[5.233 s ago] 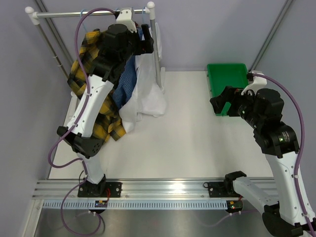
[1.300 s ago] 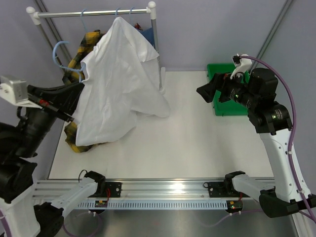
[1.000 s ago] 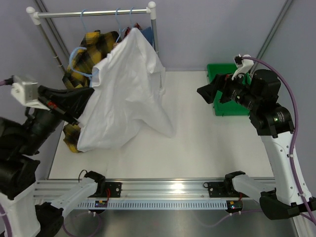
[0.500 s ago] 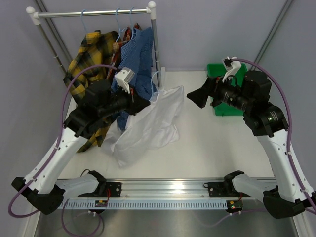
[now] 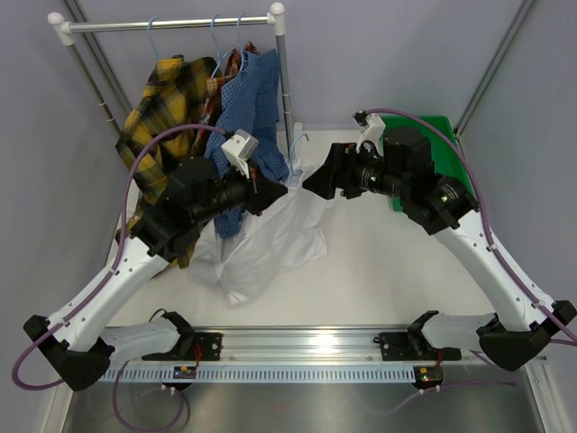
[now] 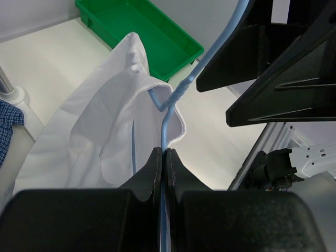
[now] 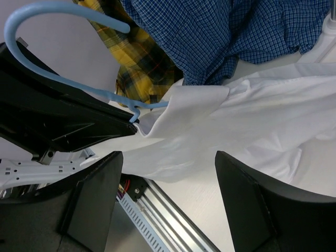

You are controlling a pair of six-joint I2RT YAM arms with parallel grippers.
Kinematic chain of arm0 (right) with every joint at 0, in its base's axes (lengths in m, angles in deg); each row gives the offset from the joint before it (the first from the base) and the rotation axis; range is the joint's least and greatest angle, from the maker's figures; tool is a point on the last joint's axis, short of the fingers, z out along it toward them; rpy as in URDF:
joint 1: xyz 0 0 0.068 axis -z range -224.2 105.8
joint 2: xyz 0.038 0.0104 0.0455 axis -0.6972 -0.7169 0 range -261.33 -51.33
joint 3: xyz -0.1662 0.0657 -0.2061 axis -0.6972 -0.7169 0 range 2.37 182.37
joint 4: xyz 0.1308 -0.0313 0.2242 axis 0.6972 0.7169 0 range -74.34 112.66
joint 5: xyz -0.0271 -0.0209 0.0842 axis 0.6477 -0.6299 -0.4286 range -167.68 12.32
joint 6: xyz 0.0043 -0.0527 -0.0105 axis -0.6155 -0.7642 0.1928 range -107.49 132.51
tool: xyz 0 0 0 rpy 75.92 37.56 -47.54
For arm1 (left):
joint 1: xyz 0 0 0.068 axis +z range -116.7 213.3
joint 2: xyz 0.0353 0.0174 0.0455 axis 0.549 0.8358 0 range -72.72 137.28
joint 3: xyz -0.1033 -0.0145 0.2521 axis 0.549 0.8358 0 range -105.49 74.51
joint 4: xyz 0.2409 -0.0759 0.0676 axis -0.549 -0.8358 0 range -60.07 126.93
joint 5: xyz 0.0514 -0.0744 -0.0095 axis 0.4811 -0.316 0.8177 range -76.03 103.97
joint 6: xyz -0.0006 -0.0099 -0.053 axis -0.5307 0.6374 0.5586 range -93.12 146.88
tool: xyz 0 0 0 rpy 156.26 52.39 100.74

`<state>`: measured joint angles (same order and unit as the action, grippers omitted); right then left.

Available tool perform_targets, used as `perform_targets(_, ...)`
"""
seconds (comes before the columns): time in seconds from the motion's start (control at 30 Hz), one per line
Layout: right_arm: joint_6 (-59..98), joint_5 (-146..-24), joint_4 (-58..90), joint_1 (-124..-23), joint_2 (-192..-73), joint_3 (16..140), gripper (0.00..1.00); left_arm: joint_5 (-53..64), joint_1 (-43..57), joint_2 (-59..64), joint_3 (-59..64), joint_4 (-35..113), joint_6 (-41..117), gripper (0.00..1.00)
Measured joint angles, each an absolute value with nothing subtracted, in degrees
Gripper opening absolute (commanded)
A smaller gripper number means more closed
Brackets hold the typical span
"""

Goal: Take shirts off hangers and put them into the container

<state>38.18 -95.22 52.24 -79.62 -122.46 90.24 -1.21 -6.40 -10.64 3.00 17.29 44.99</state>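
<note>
Left end effector (image 6: 163, 156) pinches the hanger (image 6: 168, 113). The white shirt (image 6: 100, 126) droops from it onto the tabletop (image 5: 379, 262), short of the bin (image 6: 195, 51). Right end effector (image 7: 168, 160) gapes wide beside the collar. The cloth looks light and limp, so a bunched shoulder fold is likely the best hold.

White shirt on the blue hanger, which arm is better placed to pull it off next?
Right, probably. The left gripper is shut on the hanger, holding it up, so it is occupied. The right gripper is open and faces the white shirt near its collar.
</note>
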Motion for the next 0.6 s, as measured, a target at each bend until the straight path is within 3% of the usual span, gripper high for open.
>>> perform_targets(0.23, 41.32, -91.85, 50.25, -81.54, -123.66, 90.85, 0.73, -0.80, -7.08, -11.84, 3.05, 17.77, 44.96, 0.00)
perform_targets(0.6, 45.43, -88.66, 47.32, -83.49, -126.74, 90.85, 0.54, -0.14, -7.74, -12.69, 3.92, 19.78, 44.99, 0.00)
